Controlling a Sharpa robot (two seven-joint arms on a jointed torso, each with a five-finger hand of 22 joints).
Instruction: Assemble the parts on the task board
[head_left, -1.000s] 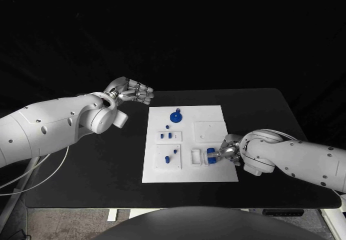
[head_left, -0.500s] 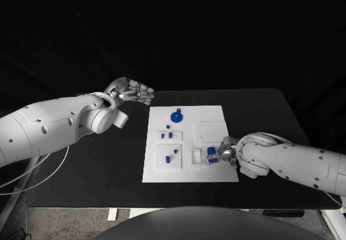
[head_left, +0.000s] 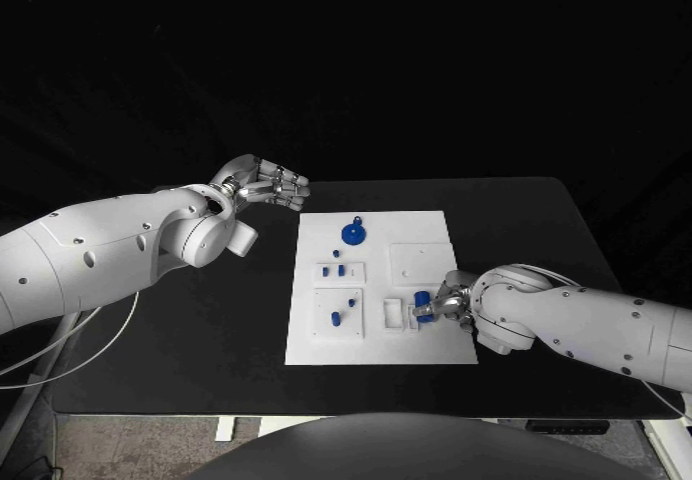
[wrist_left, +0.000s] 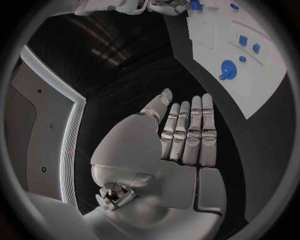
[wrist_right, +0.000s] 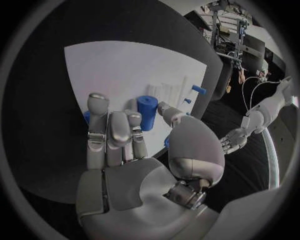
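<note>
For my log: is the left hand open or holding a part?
Open: the left hand holds nothing; its fingers lie straight, off the task board.
</note>
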